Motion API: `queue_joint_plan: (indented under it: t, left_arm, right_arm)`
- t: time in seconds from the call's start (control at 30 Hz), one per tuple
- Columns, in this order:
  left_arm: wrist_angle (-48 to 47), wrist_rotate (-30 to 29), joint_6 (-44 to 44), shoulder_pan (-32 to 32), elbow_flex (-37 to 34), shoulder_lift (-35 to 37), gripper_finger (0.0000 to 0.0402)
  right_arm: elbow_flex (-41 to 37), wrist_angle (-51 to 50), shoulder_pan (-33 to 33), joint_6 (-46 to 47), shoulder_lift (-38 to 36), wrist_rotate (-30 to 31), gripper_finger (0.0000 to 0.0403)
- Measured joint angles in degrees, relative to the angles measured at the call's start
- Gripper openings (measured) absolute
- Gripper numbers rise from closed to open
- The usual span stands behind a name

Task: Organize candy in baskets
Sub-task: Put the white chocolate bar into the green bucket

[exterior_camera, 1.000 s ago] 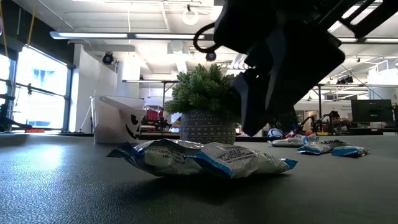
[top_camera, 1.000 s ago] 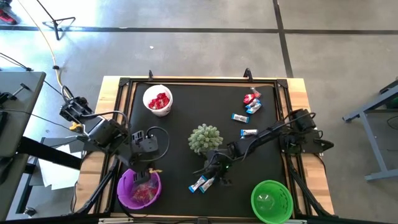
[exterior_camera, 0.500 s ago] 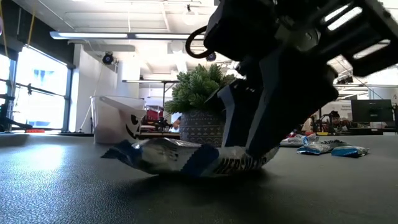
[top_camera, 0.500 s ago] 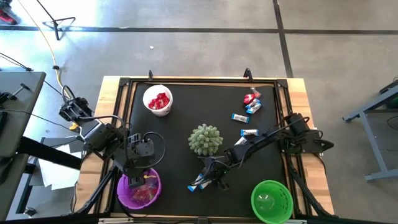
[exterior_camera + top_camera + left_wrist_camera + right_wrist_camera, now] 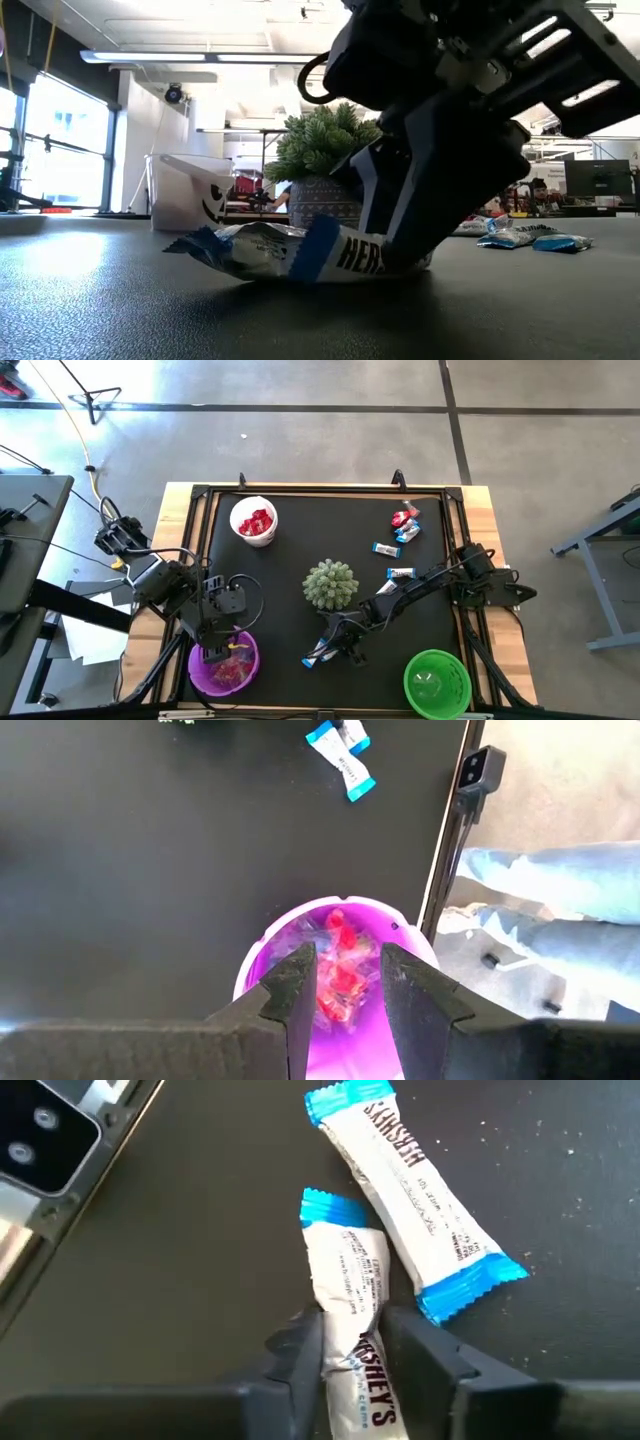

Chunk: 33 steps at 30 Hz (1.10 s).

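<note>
Below, black table mat (image 5: 290,580), right fingers (image 5: 345,1355) pinching blue-and-silver candy (image 5: 352,1305) (left fingers (image 5: 340,985) slightly apart), concrete floor (image 5: 300,440).

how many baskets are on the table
3. The white basket sits at the far left, the purple basket at the near left under the left gripper, and the green basket at the near right corner.
</note>
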<state>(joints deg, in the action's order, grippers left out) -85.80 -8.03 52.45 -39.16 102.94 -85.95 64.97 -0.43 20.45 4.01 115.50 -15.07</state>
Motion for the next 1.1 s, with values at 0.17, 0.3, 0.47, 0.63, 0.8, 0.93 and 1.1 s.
queue_joint_plan:
  t: [0.17,0.3,0.47,0.63,0.8,0.93,1.1]
  left_arm:
    - [-0.33,0.0,0.37,0.0,0.0,0.05,0.0101]
    - [-0.95,0.0,1.38,-0.78,0.01,0.74,0.0101]
    - [-1.33,-0.6,1.51,-2.03,0.0,0.85,0.0101]
    - [-1.47,-3.9,1.49,-3.7,0.0,1.18,0.0101]
    - [-1.97,-8.75,1.01,-5.1,0.0,1.49,0.0101]
    - [-2.69,-11.86,0.39,-5.57,0.0,1.49,0.0101]
    - [-3.37,-14.19,-0.12,-5.57,0.0,1.49,0.0101]
  right_arm:
    - [-0.02,-0.18,-0.02,6.58,-0.33,-1.32,0.004]
    - [-0.15,-1.35,0.26,12.14,-2.03,-2.36,0.001]
    - [-0.15,-3.27,1.34,14.74,-7.59,-0.2,0.0022]
    - [-0.15,-14.2,2.96,19.44,-16.59,6.13,0.0024]
    - [-0.15,-29.51,6.03,28.54,-26.09,12.52,0.0024]
    - [-0.13,-41.24,10.26,41.39,-31.64,12.78,0.0025]
    - [-0.15,-47.08,18.13,58.46,-34.97,6.35,0.0025]
